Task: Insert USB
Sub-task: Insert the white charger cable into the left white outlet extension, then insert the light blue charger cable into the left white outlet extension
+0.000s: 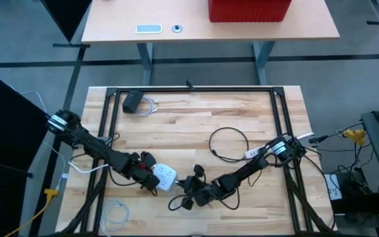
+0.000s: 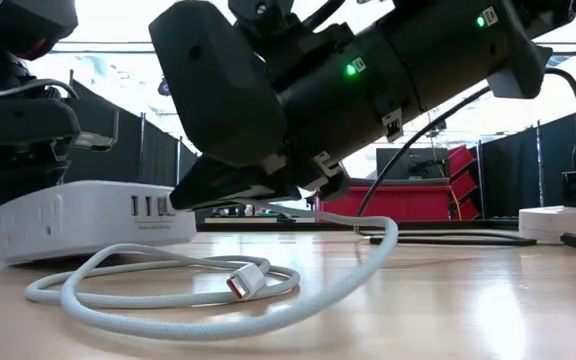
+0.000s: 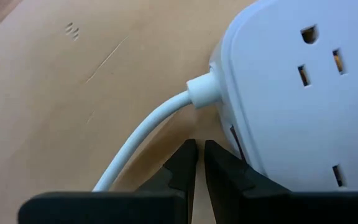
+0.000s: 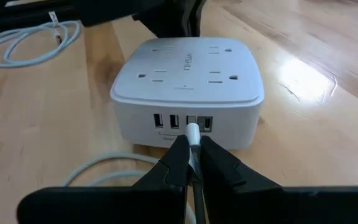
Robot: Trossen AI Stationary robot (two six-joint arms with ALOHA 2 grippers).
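A white charging hub [image 4: 188,74] lies flat on the wooden table, with a row of USB ports on the side that faces my right gripper. My right gripper [image 4: 192,140] is shut on the plug of a white USB cable [image 2: 168,300], level with the ports. The cable loops slack on the table and its other end [image 2: 248,283] lies free. My left gripper [image 3: 199,146] is shut at the hub's opposite side [image 3: 229,134], beside the hub's own white cord [image 3: 148,134]. My left gripper has its shut fingers against the hub's side wall [image 3: 234,142], low down and right beside where the cord comes out. The fingers come in level, from the table's left. My right gripper pinches the USB plug [image 4: 192,132] between its two fingers, which lie along the plug. They come in level, from the table's right. The plug's tip is at the third port in the row [image 4: 192,122]; how far in it sits I cannot tell.
A black adapter [image 1: 133,101] lies at the far left of the table and a black cable loop [image 1: 229,141] in the middle. A white coil [image 1: 117,212] lies at the near left. A dark metal frame [image 1: 189,89] borders the tabletop.
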